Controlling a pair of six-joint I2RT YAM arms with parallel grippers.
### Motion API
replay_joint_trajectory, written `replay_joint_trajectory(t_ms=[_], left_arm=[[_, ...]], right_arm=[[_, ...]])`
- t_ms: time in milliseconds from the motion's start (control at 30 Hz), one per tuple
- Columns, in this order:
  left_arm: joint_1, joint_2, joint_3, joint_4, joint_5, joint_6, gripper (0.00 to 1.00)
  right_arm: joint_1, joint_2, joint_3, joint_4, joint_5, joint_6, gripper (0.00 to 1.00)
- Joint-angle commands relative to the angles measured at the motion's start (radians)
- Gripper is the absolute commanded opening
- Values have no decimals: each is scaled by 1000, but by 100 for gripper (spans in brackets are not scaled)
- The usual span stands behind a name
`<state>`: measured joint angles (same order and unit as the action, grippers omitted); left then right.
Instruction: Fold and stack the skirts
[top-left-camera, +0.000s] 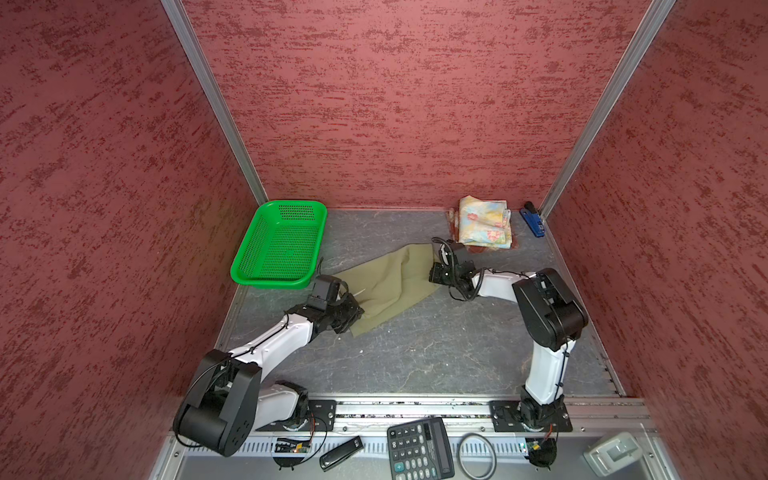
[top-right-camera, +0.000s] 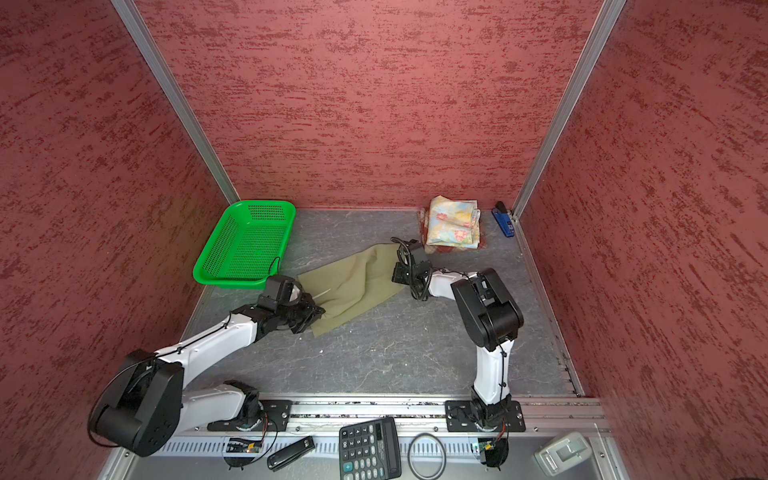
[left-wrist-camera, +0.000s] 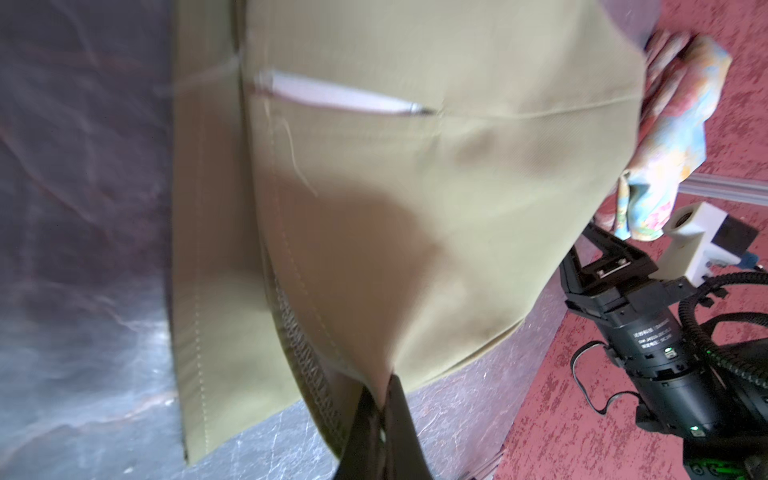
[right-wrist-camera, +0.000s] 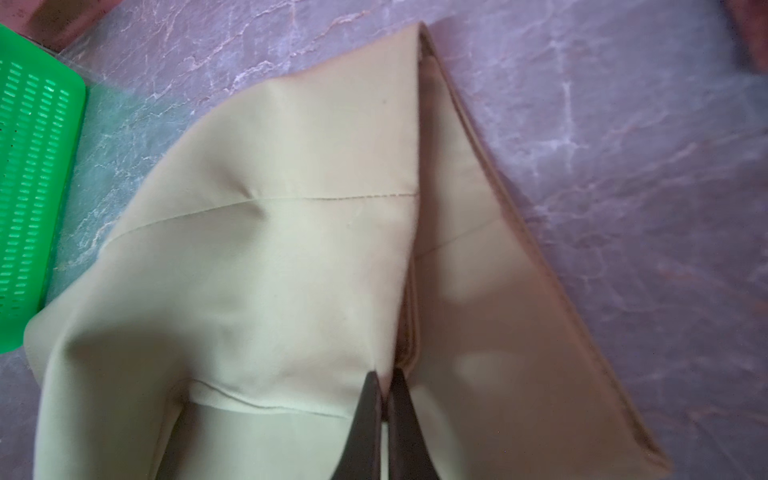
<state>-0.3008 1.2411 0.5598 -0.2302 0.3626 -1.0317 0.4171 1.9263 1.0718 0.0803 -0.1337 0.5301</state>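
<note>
You had both top views looking steeply down from above the near edge of the table (top-left-camera: 415, 353) toward the back wall (top-left-camera: 395, 104), covering the whole scene. Each wrist camera sat close over the olive skirt (left-wrist-camera: 415, 208), looking out past the left gripper (left-wrist-camera: 380, 388) and right gripper (right-wrist-camera: 386, 376) respectively. Your left wrist view also shared the floral skirt (left-wrist-camera: 681, 124) with the top views.

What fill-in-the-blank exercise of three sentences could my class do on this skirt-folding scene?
1. The left gripper and right gripper are both ___ on the olive skirt.
2. The folded floral skirt lies on top of the plaid skirt, beside a ___ stapler.
3. The plastic mesh basket is coloured ___.
Missing words: shut; blue; green.
</note>
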Motion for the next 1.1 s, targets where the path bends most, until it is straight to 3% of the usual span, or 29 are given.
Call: replay_joint_trajectory(t_ms=[0, 333, 533, 800, 1067], left_arm=[[54, -33, 57, -79, -7, 76, 0], [216, -88, 175, -225, 11, 203, 0], [223, -129, 161, -251, 4, 215, 0], [121, -217, 7, -231, -61, 143, 0], [-62, -180, -131, -120, -187, 23, 0]], right_arm=[[-11, -39, 70, -8, 25, -19, 0], [-62, -114, 163, -119, 16, -75, 0], [-108, -167, 140, -162, 0, -99, 0], [-129, -244, -28, -127, -20, -99, 0], [-135, -261, -150, -88, 4, -103, 0]])
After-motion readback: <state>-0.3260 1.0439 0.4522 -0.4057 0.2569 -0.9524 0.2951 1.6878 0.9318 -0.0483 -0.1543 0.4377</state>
